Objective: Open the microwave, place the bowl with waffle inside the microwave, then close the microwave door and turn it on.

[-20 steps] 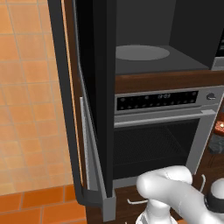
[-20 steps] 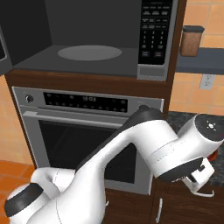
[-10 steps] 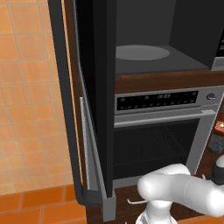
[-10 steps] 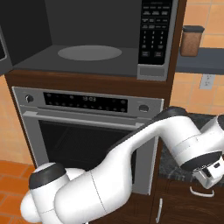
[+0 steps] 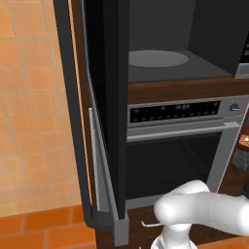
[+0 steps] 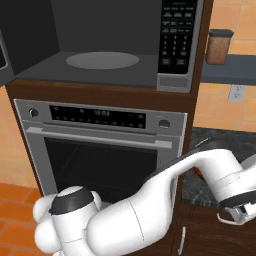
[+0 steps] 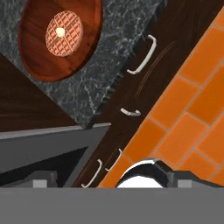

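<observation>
- Swinging further out to the right since a second ago, my arm (image 6: 150,200) now stretches low across the front of the oven (image 6: 100,150), with my wrist reaching past the right edge of the cabinet column, over by the dark counter (image 6: 210,137); the base cameras have not shifted.
- My gripper (image 7: 111,181) stands with its jaws spread as wide as they go, and nothing is between them; two small pale-grey finger tips (image 7: 40,180) rise at the bottom of my hand view.
- From my hand camera I look down on the bowl (image 7: 85,48), glossy reddish-brown, resting on a speckled dark stone counter near its corner. A round waffle (image 7: 64,27) lies flat in the middle of it. I am well apart from the bowl, not touching it.
- Below the counter edge I see dark wood cabinet fronts with pale curved handles (image 7: 144,56), and beyond them orange floor tiles (image 7: 192,113).
- In the left base view the microwave door (image 5: 104,121) is swung fully open to the left, seen edge-on.
- The microwave (image 6: 100,45) cavity stands open, with the pale-grey turntable (image 6: 102,60) bare; its keypad (image 6: 176,35) sits to the right of the cavity.
- A brown jar (image 6: 219,46) stands on a shelf right of the microwave.
</observation>
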{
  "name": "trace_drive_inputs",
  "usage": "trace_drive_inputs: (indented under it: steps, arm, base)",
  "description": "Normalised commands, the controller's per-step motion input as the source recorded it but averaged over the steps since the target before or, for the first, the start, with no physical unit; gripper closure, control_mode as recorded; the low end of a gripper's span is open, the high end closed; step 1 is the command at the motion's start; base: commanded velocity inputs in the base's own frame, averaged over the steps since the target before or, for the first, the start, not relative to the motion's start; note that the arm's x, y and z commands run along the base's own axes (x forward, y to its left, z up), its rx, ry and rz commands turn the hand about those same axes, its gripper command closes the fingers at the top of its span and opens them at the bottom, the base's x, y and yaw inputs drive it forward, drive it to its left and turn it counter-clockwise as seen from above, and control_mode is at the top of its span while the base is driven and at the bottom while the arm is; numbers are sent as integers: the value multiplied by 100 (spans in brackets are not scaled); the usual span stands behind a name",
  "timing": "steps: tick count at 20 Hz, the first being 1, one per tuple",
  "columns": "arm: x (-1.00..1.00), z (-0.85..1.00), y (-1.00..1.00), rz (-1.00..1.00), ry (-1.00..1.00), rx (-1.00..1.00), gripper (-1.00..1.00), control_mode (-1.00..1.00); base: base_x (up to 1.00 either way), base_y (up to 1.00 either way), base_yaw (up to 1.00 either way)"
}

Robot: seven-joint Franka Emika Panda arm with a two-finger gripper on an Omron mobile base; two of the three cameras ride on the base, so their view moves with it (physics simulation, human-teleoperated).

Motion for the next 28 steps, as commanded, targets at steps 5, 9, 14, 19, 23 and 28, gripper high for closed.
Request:
trace_drive_inputs:
  steps: [5,9,14,19,23,28]
  arm:
    - [64,-1,-9,-4,0,7,-100,-100]
    - [57,-10,-11,-4,0,1,-100,-100]
    - [16,-39,-30,-2,0,0,-100,-100]
    - [20,-40,-25,-4,0,0,-100,-100]
    - [47,-6,-21,-5,2,1,-100,-100]
    - [39,-17,-27,-2,1,0,-100,-100]
  base:
    - [0,0,0]
    - [0,0,0]
    - [0,0,0]
    - [0,0,0]
    - [0,0,0]
    - [0,0,0]
